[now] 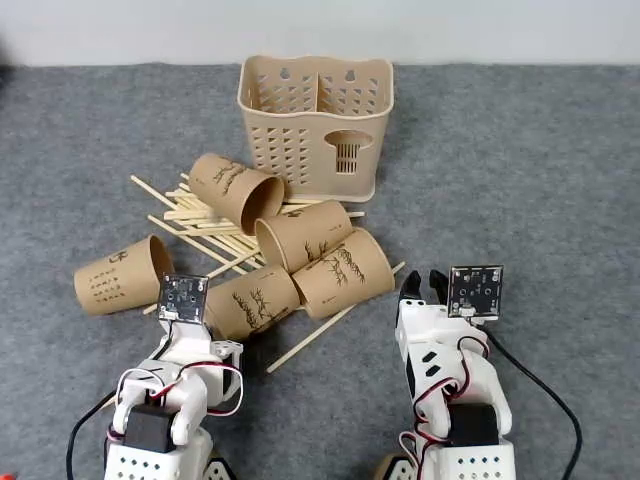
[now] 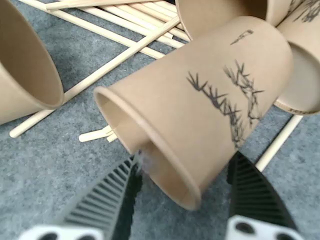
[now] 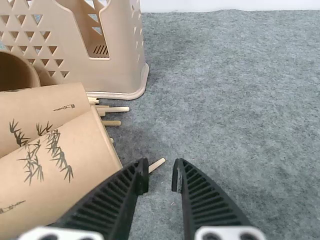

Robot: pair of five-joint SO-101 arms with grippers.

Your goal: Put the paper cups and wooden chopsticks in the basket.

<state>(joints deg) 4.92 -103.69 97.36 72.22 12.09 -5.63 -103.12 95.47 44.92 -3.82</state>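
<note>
Grey felt-like covering across the whole table (image 1: 560, 180), with a pale wall (image 1: 450, 30) along its far edge. At the near edge, the left gripper (image 2: 188, 160) is spread wide, one finger at the mouth of the nearest paper cup (image 2: 200, 100), the other outside its wall. That cup lies on its side with its open mouth toward the gripper; one finger is right up at the rim, though I cannot tell if it presses. On the other side, the right gripper (image 3: 160, 174) has its fingers only a narrow gap apart, nothing between them. A chopstick tip (image 3: 156, 164) lies just beyond those fingertips, and the neighbouring cup (image 3: 50, 170), printed with bamboo, rests on its side just beside the gripper. Out to the left, apart from the heap, there's a lone cup (image 1: 122, 275), also tipped over. Further on come the middle cup (image 1: 303, 235) and then the far cup (image 1: 238, 190), both lying across the scattered wooden chopsticks (image 1: 200, 222). At the back stands the basket (image 1: 315, 125), upright, beige and perforated, with a divider splitting it into two compartments. The far cup is near its front left corner, and every cup and chopstick in sight lies on the table outside it.
</note>
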